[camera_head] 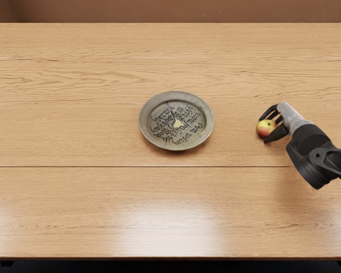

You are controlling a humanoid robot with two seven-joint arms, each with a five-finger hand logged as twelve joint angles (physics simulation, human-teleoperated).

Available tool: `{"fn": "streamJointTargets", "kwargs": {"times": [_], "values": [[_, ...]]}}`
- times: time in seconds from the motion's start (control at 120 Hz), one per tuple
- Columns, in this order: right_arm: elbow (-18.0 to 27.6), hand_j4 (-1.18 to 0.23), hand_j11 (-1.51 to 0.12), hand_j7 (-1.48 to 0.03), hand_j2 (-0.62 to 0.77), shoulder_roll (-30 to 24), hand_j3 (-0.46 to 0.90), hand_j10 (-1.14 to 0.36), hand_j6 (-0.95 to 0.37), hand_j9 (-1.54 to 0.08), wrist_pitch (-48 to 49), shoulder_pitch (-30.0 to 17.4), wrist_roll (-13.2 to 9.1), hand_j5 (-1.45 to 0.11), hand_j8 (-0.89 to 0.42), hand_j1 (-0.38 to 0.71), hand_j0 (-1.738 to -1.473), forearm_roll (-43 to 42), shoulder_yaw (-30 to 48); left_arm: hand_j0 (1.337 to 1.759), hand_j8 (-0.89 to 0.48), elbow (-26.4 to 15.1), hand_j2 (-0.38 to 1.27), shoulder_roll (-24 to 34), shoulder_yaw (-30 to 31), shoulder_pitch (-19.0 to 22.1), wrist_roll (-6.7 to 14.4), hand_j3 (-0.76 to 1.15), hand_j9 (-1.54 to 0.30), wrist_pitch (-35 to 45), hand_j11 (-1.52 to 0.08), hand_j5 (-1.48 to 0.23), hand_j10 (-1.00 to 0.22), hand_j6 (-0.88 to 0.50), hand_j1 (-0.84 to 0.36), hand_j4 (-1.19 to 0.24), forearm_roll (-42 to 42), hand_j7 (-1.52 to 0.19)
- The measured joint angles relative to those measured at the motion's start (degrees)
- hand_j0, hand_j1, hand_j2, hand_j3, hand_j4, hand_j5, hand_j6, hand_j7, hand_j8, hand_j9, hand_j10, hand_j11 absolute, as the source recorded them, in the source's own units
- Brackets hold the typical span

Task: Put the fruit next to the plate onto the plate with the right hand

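A small yellow-red fruit lies on the wooden table to the right of a grey round plate that has dark writing and a pale mark at its middle. My right hand reaches in from the right edge and its dark fingers curl around the fruit from above and below. The fruit still looks to be resting on the table. The plate holds no fruit.
The wooden table stretches wide on all sides, with its front edge near the bottom of the view and a wall behind. The right forearm crosses the table's right side.
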Motion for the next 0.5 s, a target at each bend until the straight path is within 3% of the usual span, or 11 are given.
{"fn": "streamJointTargets", "kwargs": {"times": [0.183,0.5], "values": [[0.21,-0.65,-0.82,-0.93,0.22,-1.61,0.0,-0.68,-0.48,-0.95,6.62,3.99,-0.12,-0.94,-0.53,0.24,-1.651,6.61,0.23,1.658,-0.23,0.0,0.05,0.0,-0.01,0.0,0.0,0.0,-0.3,-0.02,-0.3,-0.3,-0.23,-0.23,0.07,-0.23,0.01,-0.3],[0.16,-0.63,-0.95,-0.95,0.32,-3.76,0.0,-0.71,-0.45,-0.98,25.87,7.06,-0.37,-0.97,-0.49,0.3,-1.655,14.76,10.28,1.658,-0.23,0.0,0.05,0.0,0.0,0.0,0.0,0.0,-0.3,-0.01,-0.3,-0.3,-0.23,-0.23,0.07,-0.23,-0.01,-0.3]]}}
